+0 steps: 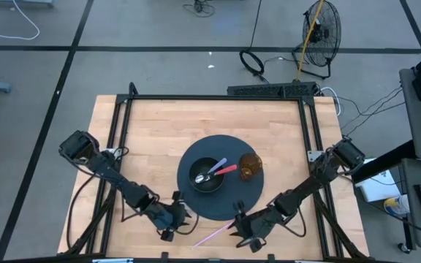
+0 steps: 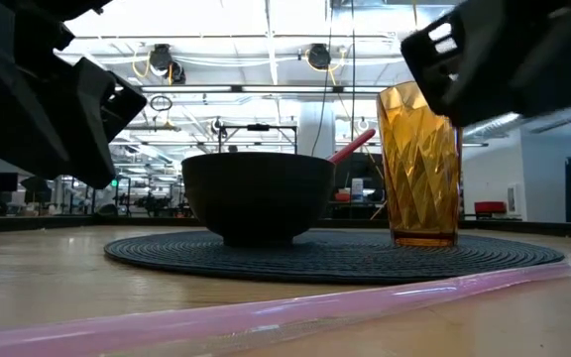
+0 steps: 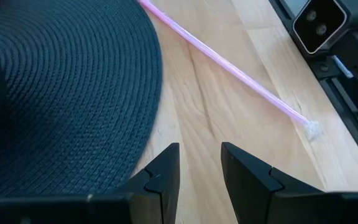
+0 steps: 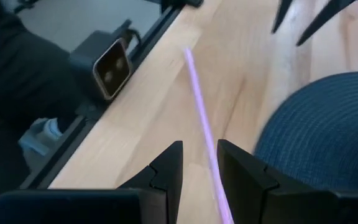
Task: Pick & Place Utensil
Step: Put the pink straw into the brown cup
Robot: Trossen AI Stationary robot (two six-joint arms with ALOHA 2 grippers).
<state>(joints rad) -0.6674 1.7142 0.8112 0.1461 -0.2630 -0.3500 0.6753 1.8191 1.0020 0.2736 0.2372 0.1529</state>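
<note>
High view: both grippers sit low at the near table edge, the thin pink plastic straw (image 1: pixel 214 233) lying between the left gripper (image 1: pixel 183 217) and right gripper (image 1: pixel 241 228), beside the round dark woven placemat (image 1: pixel 221 206). Left wrist view: fingers narrowly parted, empty, straw ahead. Right wrist view: fingers narrowly parted, straw running into their gap, unclamped.

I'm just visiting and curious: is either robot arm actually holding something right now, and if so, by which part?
Nothing is held. The right end effector hangs open over the pink straw lying on the table; the left end effector is open beside the mat.
</note>
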